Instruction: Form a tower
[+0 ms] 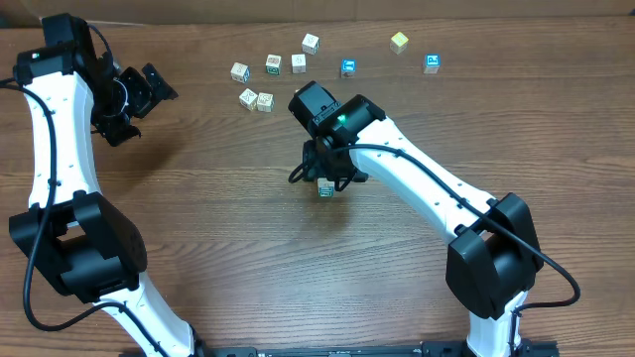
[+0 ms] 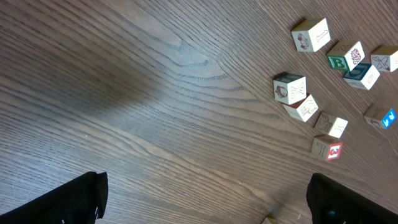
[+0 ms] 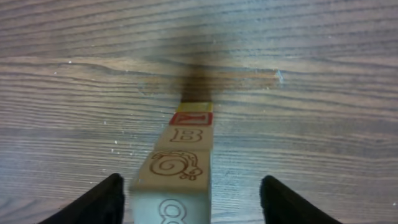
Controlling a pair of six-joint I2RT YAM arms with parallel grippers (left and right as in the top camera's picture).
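Right gripper (image 1: pixel 325 171) hangs right over the tower (image 1: pixel 324 186), which stands just under its fingers. Left gripper (image 2: pixel 205 199) is spread wide, holding nothing — loose cubes (image 2: pixel 289 87) lie ahead of it. Up close, the right fingers (image 3: pixel 102 199) stand apart on both sides of the tower, one very near. A bump there could tip the tall stack.

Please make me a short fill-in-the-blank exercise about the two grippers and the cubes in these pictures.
The right gripper has one finger on each ___ of the tower.
The left gripper is open and holds ___.
The loose cubes lie on the table, none stacked on the ___.
Missing words: side; nothing; tower.
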